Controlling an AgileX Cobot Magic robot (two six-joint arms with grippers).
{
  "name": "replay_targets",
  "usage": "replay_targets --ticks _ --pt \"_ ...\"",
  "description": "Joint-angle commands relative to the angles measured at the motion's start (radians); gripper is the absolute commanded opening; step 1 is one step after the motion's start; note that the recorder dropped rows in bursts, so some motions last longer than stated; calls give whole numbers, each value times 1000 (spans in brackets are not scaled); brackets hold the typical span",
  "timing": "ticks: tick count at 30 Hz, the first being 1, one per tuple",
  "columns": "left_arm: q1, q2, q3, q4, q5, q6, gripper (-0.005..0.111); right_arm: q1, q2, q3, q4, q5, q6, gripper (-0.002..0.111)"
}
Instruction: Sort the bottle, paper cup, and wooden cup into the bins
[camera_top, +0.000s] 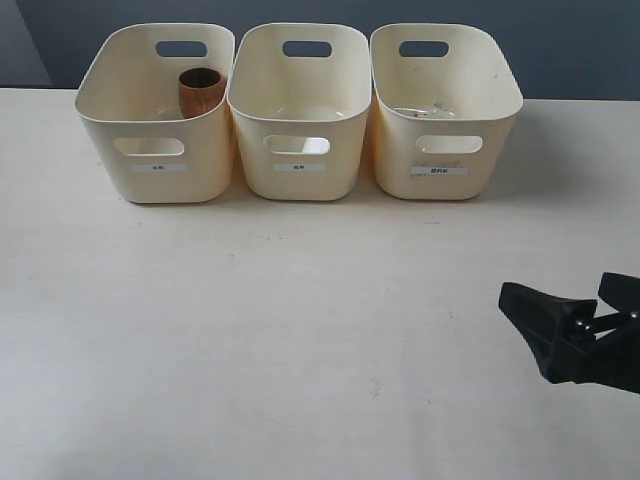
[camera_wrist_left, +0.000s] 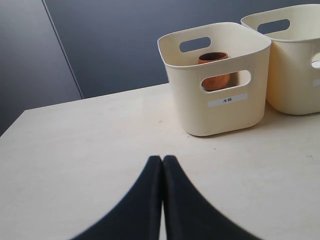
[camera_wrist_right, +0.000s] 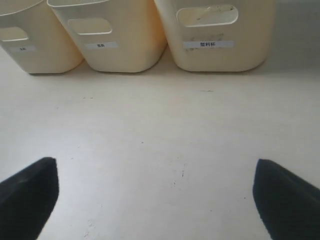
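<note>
We judged the wooden cup (camera_top: 201, 91), binned near the surface's far-left corner, light, rigid, rim-graspable; left jaws pressed together, right jaws spread.

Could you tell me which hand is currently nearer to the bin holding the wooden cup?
Probably the left hand: its view shows that bin close ahead, wooden cup inside. The right hand sits at the table's opposite side, nearer the right-end bin.

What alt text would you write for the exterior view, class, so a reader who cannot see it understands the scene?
Three cream bins stand in a row at the back of a pale table, the wooden cup upright in the leftmost one. The open black right gripper enters at the lower right, holding nothing.
</note>
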Motion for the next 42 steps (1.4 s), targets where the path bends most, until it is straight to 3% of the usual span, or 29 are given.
replay_targets --ticks 1,8,15,18,23,34,36,42 --pt "-3 -5 1 -5 -1 -2 0 -3 -7 5 -15 -16 -2 104" --pt "-3 -5 1 -5 -1 -2 0 -6 -20 24 -17 -62 -23 104" --pt "-3 -5 1 -5 -1 -2 0 -6 -195 130 85 -478 -379 104" --pt "-3 -5 1 -5 -1 -2 0 -6 -281 130 144 -405 -405 104" --pt "-3 -5 1 -5 -1 -2 0 -6 -414 130 378 -269 -643 104" --pt "-3 -5 1 -5 -1 -2 0 -11 -644 130 647 -184 -1047 104" --pt "-3 -5 1 -5 -1 -2 0 -46 -644 130 688 -123 -1142 104" --pt "-3 -5 1 -5 -1 -2 0 -225 -644 130 771 -48 -1136 104"
